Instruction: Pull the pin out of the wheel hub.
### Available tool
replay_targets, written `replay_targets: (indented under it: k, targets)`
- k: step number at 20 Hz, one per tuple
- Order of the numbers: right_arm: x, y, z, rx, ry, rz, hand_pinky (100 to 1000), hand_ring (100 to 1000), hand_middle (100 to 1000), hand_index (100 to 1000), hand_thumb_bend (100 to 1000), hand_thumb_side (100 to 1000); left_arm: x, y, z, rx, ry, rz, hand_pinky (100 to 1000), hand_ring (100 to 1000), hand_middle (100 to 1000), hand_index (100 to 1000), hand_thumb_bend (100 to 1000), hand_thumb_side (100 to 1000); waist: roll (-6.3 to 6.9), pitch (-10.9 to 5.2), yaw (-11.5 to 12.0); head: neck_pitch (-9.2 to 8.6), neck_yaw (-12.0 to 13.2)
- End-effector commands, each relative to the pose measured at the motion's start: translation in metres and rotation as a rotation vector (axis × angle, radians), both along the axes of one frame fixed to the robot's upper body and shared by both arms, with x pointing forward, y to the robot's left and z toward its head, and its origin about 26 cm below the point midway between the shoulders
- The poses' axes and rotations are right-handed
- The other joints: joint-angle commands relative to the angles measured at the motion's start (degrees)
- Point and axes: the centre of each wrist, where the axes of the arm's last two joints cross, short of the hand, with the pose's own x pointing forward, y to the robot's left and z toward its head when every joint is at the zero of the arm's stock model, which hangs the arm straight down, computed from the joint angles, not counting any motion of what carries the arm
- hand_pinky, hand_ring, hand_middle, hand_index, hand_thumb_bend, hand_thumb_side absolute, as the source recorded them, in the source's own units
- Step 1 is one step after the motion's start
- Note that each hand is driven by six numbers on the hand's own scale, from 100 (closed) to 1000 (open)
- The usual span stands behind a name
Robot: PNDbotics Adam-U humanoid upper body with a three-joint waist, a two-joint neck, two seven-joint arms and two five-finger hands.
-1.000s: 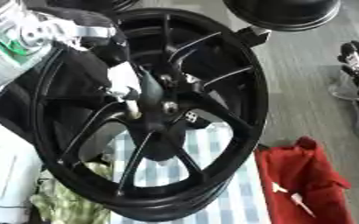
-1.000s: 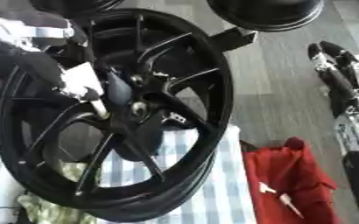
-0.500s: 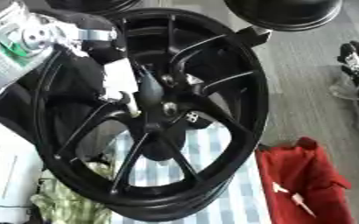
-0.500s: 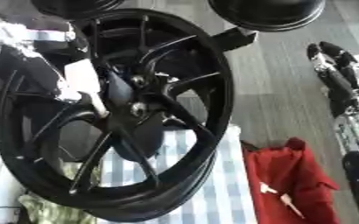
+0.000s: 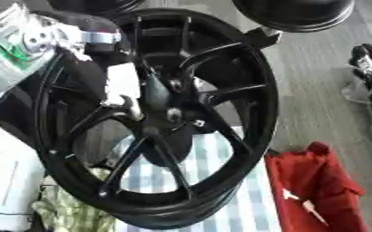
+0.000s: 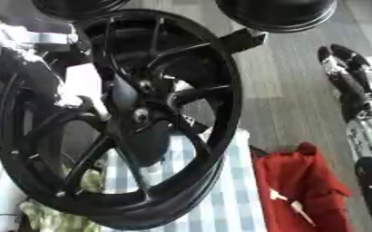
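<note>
At hub centre, left hand (image 5: 122,86) fingers (image 5: 129,106) curled round hidden pin, wheel hub (image 5: 169,113) tilted upright

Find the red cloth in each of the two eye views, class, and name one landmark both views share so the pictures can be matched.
Left eye view: the red cloth lies at the lower right, right of the black wheel.
Right eye view: the red cloth lies at the lower right, nearer the middle.
Shared landmark: the blue checked cloth under the wheel's lower rim.
</note>
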Motion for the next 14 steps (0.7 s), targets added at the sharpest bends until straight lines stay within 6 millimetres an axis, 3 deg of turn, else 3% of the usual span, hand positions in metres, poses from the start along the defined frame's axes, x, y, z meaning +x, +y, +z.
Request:
replay_targets:
  k: [1, 5, 10, 14]
  targets:
    - [-0.001, -0.008, 0.012, -0.043, -0.017, -0.012, 953, 847, 863, 828, 335, 393, -0.005, 0.006, 0.013, 0.019, 0.047, 0.067, 845, 754, 669, 527, 261, 183, -0.03, -1.02, 0.1, -0.13, -0.3]
    - [-0.001, -0.008, 0.012, -0.043, -0.019, -0.019, 953, 847, 863, 828, 335, 393, -0.010, 0.005, 0.015, 0.022, 0.041, 0.046, 845, 752, 658, 495, 141, 194, 0.05, -1.05, 0.2, -0.10, -0.4]
    - [-0.002, -0.009, 0.012, -0.043, -0.020, -0.020, 953, 847, 863, 828, 334, 394, -0.014, 0.004, 0.017, 0.026, 0.028, 0.025, 842, 747, 642, 456, 100, 203, 0.14, -1.11, 0.2, -0.02, -0.4]
    - [-0.002, -0.009, 0.012, -0.042, -0.018, -0.022, 953, 847, 863, 828, 332, 395, -0.025, 0.007, 0.034, -0.002, -0.028, -0.003, 836, 739, 627, 428, 100, 205, 0.11, -1.14, 0.3, -0.08, -0.5]
